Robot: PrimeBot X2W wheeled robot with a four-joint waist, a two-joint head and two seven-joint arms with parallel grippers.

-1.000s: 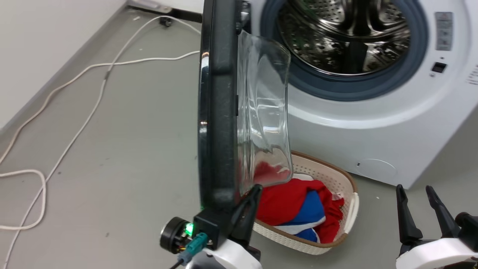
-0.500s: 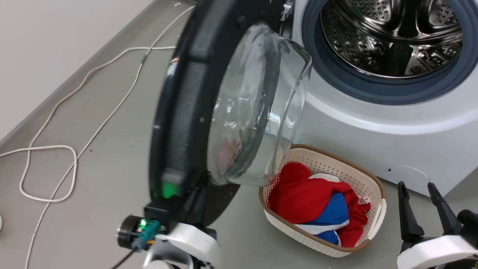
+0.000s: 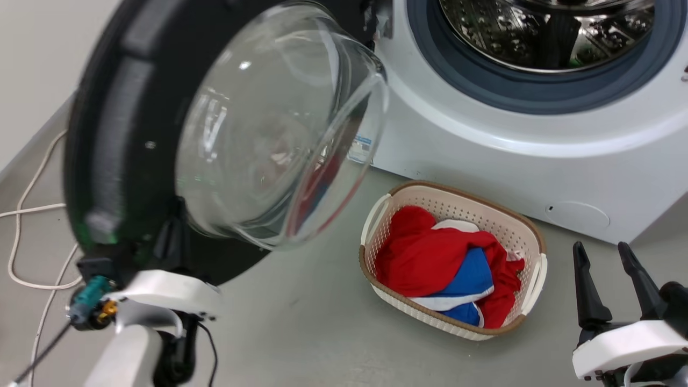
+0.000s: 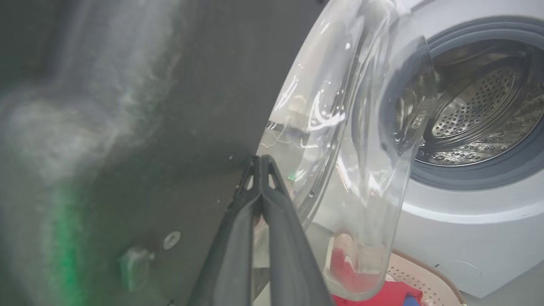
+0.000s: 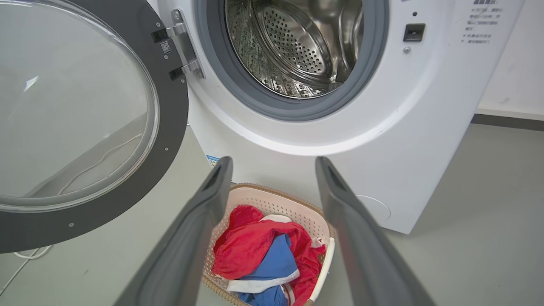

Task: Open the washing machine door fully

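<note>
Washing machine door (image 3: pixel 123 134), glossy black ring, bulging glass, left gripper (image 4: pixel 260 163) jaws seemingly together, right gripper (image 5: pixel 273 161) jaws wide.

At my left claw (image 4: pixel 259 161), the door (image 3: pixel 123 134) shows a matt black frame and glossy clear glass. Ahead of my right claw (image 3: pixel 601 248) I see a shiny perforated steel drum (image 5: pixel 297 46), a cream plastic basket (image 3: pixel 467 212), soft cloth (image 3: pixel 430 258).

The head camera looks down from high up at the grey floor (image 3: pixel 301 322) and the front of the white washing machine (image 3: pixel 484 145). The left wrist camera sits very close to the big round black-framed door with a clear glass bowl (image 4: pixel 170 106). The right wrist camera is low, farther back, facing the machine. All three see the door, the shiny steel drum (image 5: pixel 297 46) and the cream plastic basket (image 5: pixel 276 197).
</note>
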